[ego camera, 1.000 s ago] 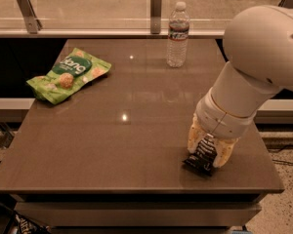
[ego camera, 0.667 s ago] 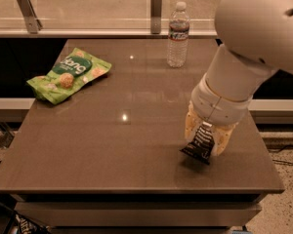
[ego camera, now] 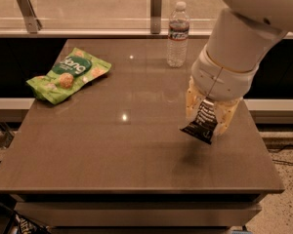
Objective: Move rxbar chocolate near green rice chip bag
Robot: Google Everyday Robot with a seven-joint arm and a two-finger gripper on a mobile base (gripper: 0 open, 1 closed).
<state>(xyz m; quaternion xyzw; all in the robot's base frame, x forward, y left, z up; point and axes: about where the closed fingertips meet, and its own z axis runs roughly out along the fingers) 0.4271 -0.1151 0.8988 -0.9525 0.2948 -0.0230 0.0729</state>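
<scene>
While above table, hand pinches rxbar.

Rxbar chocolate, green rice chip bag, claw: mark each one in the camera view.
rxbar chocolate (ego camera: 200, 123), camera view, middle of the black wrapper.
green rice chip bag (ego camera: 68, 76), camera view, centre of the pouch.
claw (ego camera: 208, 117), camera view, right side, midway across its grip on the bar.

A glossy brown table stands before a glass railing, speckled floor beneath.

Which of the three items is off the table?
The rxbar chocolate: clamped in the pincer, it hangs above the table. The green rice chip bag and water bottle rest on it.
</scene>
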